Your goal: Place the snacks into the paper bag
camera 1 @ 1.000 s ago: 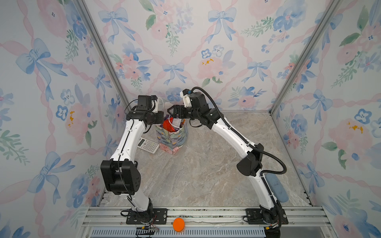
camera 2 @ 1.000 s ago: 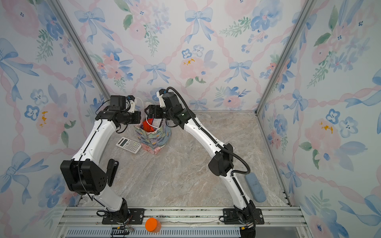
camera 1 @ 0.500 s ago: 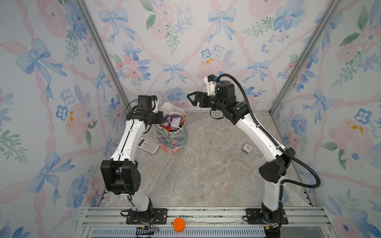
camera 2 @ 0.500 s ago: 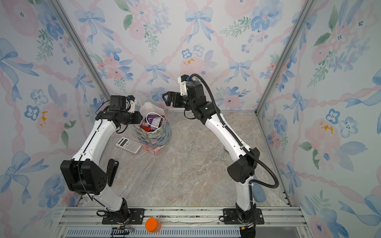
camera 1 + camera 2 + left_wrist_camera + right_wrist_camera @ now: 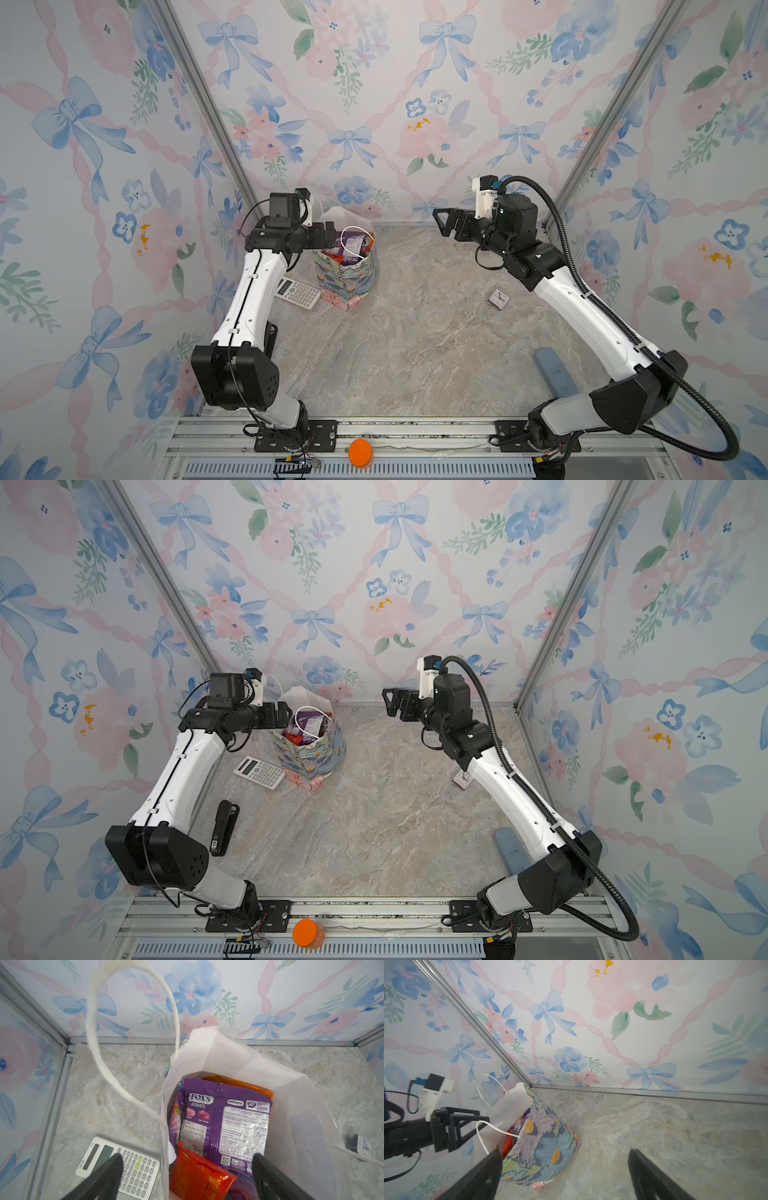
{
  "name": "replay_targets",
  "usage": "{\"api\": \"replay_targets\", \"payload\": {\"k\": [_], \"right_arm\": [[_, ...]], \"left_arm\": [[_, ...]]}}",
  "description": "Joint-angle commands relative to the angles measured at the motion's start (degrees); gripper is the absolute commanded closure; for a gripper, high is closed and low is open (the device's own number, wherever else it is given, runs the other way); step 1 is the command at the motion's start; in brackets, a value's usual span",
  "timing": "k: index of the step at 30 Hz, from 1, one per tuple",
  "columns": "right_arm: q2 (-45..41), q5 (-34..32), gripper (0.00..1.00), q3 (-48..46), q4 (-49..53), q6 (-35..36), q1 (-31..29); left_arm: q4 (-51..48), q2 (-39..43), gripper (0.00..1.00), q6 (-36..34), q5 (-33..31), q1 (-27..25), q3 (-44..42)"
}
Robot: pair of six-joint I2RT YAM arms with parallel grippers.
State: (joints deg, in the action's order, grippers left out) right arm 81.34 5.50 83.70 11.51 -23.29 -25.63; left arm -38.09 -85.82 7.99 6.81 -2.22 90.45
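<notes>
Just now the right arm has backed off. The right gripper (image 5: 441, 222), which was over the bag mouth a second ago, has pulled away to the right, its jaws wide and empty. The left gripper (image 5: 187, 1157), closed at the bag's left rim a second ago, has opened its jaws wide, so they straddle that rim without holding it. The paper bag (image 5: 349, 278) stands upright unaided at the far left of the table (image 5: 415, 340), just beside the calculator (image 5: 297, 293). Inside it lie a purple FOX'S packet (image 5: 224, 1118), an orange packet (image 5: 234, 1082) behind it and a red sachet (image 5: 193, 1172). No packet shows loose on the table. Only the small clock (image 5: 498, 300) and a long blue object lie at the right, so the packing looks finished.
</notes>
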Motion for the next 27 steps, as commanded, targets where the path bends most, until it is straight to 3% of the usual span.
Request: {"api": "replay_targets", "payload": {"k": [1,6,9,12,15,20,27], "right_arm": [[-5.2,-2.0,0.04,-6.9,-2.6,4.0,2.3],[-13.7,-9.5,0.03,-20.4,-3.2,10.7,4.9],[-19.1,-14.7,0.04,-32.0,-9.3,16.2,6.5],[-23.6,-18.6,0.03,-42.4,-15.3,16.7,9.2],[-26.6,-21.1,0.04,-51.5,-23.1,20.0,11.1],[-25.2,-25.5,0.04,-60.1,-35.6,24.3,12.8],[-12.1,-23.7,0.04,-65.3,-54.2,25.1,16.4]], "left_arm": [[6.0,8.3,0.02,2.4,-1.2,-0.2,-5.8],[22.4,27.6,0.02,5.9,1.3,-0.3,-24.8],[31.8,38.1,0.02,9.4,1.9,-0.7,-36.9],[41.3,46.6,0.02,10.7,-0.6,-1.4,-50.6],[49.8,52.5,0.02,10.7,-6.9,-3.0,-61.9],[59.7,53.4,0.02,8.8,-17.4,-5.6,-72.3],[77.2,44.3,0.02,-0.5,-22.2,-5.6,-82.8]]}}
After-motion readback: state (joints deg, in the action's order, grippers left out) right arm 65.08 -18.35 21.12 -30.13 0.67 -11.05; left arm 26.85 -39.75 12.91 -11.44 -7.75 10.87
